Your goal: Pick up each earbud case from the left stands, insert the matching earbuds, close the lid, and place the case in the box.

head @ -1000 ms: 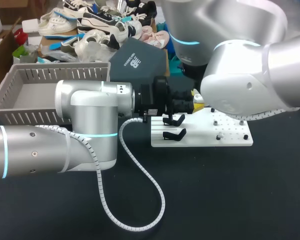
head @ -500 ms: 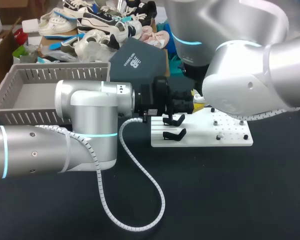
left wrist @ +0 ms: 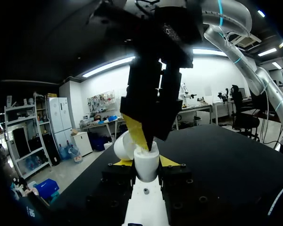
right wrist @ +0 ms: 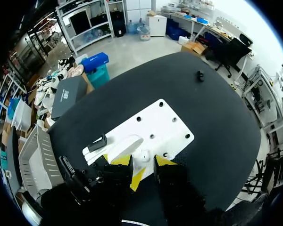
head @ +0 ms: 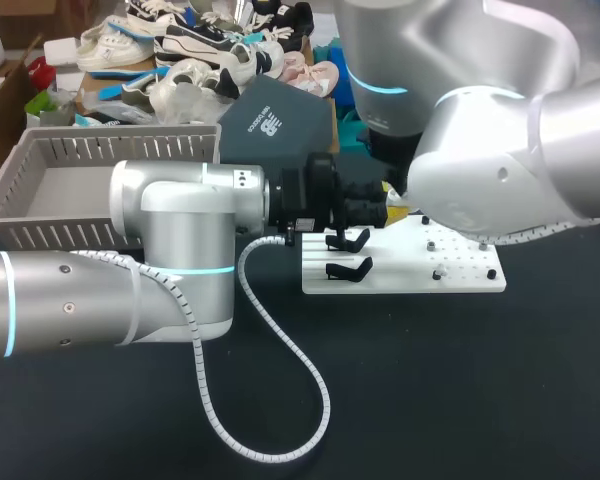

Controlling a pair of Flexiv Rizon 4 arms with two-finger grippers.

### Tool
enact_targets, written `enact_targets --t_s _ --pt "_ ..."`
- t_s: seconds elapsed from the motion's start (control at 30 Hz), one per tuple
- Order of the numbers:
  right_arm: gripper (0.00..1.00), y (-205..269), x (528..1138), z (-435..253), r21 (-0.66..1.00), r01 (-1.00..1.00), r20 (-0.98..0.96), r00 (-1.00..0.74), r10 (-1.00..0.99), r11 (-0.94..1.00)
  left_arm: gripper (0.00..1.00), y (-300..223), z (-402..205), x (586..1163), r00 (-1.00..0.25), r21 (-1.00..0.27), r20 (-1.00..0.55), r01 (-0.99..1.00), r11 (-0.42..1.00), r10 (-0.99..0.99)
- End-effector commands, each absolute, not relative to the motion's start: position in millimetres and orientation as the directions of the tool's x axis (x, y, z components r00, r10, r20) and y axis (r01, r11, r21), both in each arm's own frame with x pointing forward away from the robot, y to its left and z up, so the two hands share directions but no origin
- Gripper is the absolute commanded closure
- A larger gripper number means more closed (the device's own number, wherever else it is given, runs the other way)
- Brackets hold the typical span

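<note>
Our left gripper [left wrist: 146, 162]: jaws clamped on white earbud case [left wrist: 145, 170], lid hinged open, case upright, opening facing up (likely steady target for loading). Just above, right gripper [left wrist: 140, 136], yellow tip at case mouth; its jaws are slightly open; whether they are moving we cannot tell. Beyond, black bench [left wrist: 226, 160].

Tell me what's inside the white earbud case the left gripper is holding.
The right gripper pokes down into the open earbud case, covering its inside; any earbud there cannot be seen.
</note>
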State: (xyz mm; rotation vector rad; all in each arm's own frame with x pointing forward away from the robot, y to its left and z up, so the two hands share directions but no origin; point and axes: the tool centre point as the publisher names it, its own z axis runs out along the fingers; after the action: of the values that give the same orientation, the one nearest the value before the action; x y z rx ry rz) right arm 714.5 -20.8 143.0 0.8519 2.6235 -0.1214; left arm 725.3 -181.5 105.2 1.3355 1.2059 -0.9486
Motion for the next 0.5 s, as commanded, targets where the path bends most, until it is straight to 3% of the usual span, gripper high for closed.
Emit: enact_targets --t_s 0.03,0.33,0.5 --pt "0.53 -23.5 711.1 142.2 0.046 0.579 -0.391 -0.739 0.548 0.814 1.0 -182.0 104.5 725.8 0.178 0.189 -0.973 0.98 0.064 0.143" --pt "0.55 -25.0 686.9 155.4 0.053 0.557 -0.43 -0.737 0.522 0.829 1.0 -182.0 104.5 725.8 0.178 0.189 -0.973 0.98 0.064 0.143" --pt "0.58 -24.5 664.9 157.9 0.031 0.429 -0.475 -0.788 0.391 0.903 1.0 -182.0 104.5 725.8 0.178 0.189 -0.973 0.98 0.064 0.143"
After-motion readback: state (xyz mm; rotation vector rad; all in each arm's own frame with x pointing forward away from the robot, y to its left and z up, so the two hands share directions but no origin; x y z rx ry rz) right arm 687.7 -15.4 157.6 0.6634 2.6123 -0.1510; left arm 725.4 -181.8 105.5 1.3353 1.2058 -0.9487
